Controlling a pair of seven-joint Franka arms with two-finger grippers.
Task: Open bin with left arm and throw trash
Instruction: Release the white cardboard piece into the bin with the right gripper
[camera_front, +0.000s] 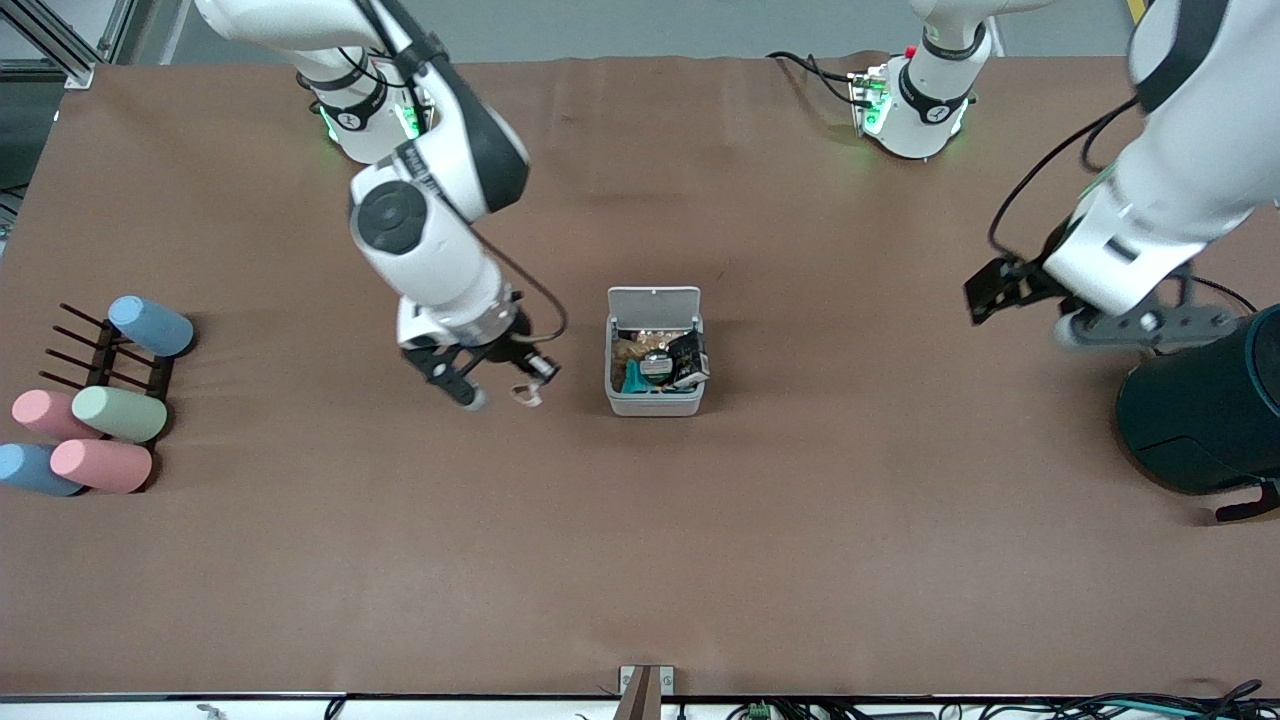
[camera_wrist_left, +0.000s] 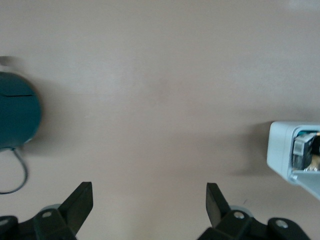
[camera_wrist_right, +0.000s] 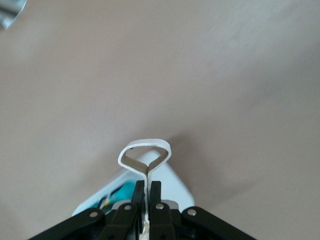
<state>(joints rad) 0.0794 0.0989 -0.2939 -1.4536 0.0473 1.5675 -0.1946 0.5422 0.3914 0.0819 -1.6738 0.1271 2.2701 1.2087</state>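
Observation:
The white bin (camera_front: 655, 402) stands mid-table with its lid (camera_front: 655, 300) up. Inside it lie a black packet with a white label (camera_front: 691, 358) and a round dark-green disc (camera_front: 656, 367). My right gripper (camera_front: 532, 376) is shut on the white twisted loop (camera_front: 527, 394), over the table beside the bin, toward the right arm's end. In the right wrist view the loop (camera_wrist_right: 145, 156) sticks out past the shut gripper (camera_wrist_right: 148, 189), with the bin's corner (camera_wrist_right: 172, 186) below. My left gripper (camera_front: 1020, 305) is open and empty, up by the large teal cylinder; its wrist view (camera_wrist_left: 149, 200) shows the bin (camera_wrist_left: 281, 150).
A large dark teal cylinder (camera_front: 1210, 420) stands at the left arm's end and shows in the left wrist view (camera_wrist_left: 17, 117). Several pastel cylinders (camera_front: 118, 414) lie on a dark rack (camera_front: 100, 350) at the right arm's end.

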